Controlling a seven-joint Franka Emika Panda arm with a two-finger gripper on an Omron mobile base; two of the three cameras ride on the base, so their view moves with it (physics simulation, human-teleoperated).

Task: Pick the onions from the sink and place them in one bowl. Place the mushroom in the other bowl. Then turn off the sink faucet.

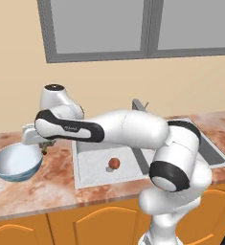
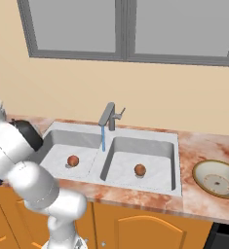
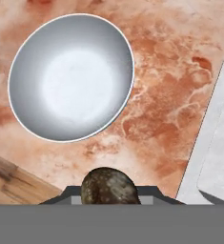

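**A:** On the marbled tabletop (image 1: 47, 189) left of the sink (image 1: 92, 167), what is the largest thing?

**B:** The other bowl (image 1: 16, 164), light blue outside and glossy white inside, sits there with nothing in it. In the hand view its round white hollow lies toward the upper left of the frame.

**A:** And the pincer?

**B:** The pincer (image 1: 46, 145) hangs over the tabletop just beside the bowl's right rim, on the sink side, not yet over the hollow. It is closed around the mushroom (image 3: 108, 187), whose dark brown cap shows between the tips.

**A:** So which way does the bowl lie from it?

**B:** To the left, away from the sink, and a little below. I judge a short sideways carry would bring the mushroom over the hollow.

**A:** Where are the onions?

**B:** One lies in each basin: the left onion (image 2: 73, 160) and the right onion (image 2: 140, 169).
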